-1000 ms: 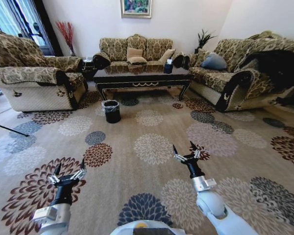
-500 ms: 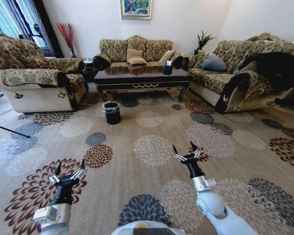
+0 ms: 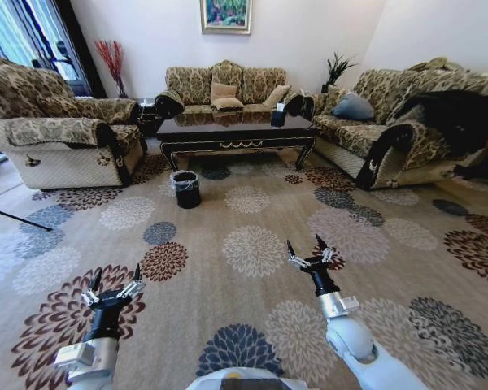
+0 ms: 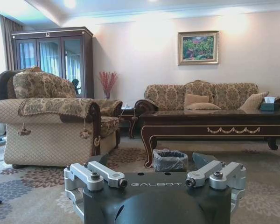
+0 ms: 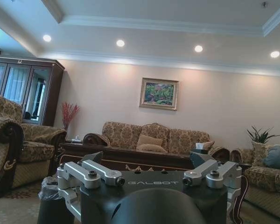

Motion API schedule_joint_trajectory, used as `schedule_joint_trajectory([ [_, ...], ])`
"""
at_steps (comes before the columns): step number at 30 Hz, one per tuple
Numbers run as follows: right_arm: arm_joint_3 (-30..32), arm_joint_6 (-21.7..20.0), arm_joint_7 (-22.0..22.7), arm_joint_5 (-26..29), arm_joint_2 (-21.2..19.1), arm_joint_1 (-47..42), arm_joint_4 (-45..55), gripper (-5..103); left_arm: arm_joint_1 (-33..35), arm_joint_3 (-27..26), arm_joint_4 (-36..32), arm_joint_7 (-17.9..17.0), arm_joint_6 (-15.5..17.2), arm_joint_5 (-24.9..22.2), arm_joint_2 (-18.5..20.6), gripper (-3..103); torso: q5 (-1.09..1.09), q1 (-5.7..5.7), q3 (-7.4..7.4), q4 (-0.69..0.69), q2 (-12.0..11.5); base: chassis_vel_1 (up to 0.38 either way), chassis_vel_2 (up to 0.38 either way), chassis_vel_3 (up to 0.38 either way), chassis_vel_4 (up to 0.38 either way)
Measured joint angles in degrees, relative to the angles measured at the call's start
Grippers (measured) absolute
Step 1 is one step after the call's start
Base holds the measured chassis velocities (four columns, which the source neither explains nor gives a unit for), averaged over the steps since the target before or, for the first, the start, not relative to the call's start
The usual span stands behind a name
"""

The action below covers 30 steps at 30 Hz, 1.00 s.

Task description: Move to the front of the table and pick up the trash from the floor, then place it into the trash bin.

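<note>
The dark glossy table (image 3: 237, 132) stands far ahead between the sofas, and in the left wrist view the table (image 4: 214, 127) shows its gold ornament. The black trash bin (image 3: 185, 188) with a plastic liner sits on the carpet off the table's front left corner. It also appears as the bin (image 4: 170, 160) in the left wrist view and as the bin (image 5: 49, 196) in the right wrist view. I cannot make out the trash on the patterned carpet. My left gripper (image 3: 114, 284) and right gripper (image 3: 307, 250) are held low in front of me, both open and empty.
A patterned armchair (image 3: 61, 130) stands on the left, a sofa (image 3: 228, 84) behind the table and another sofa (image 3: 407, 122) on the right. A wide stretch of flowered carpet (image 3: 252, 244) lies between me and the table. A thin dark rod (image 3: 16, 215) crosses the floor at left.
The whole head view has shifted slightly, so the camera has moved a little. Both arms keep the same pose with fingers open.
</note>
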Motion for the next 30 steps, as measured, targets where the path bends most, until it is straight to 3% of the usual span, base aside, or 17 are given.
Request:
schedule_joint_trajectory([
  [30, 0.00, 0.00, 0.00, 0.00, 0.00, 0.00, 0.00, 100, 0.00, 0.00, 0.00, 0.00, 0.00, 0.00, 0.00, 100, 0.00, 2.19, 4.73, 0.00, 6.91, 0.000, 0.000, 0.000, 0.000],
])
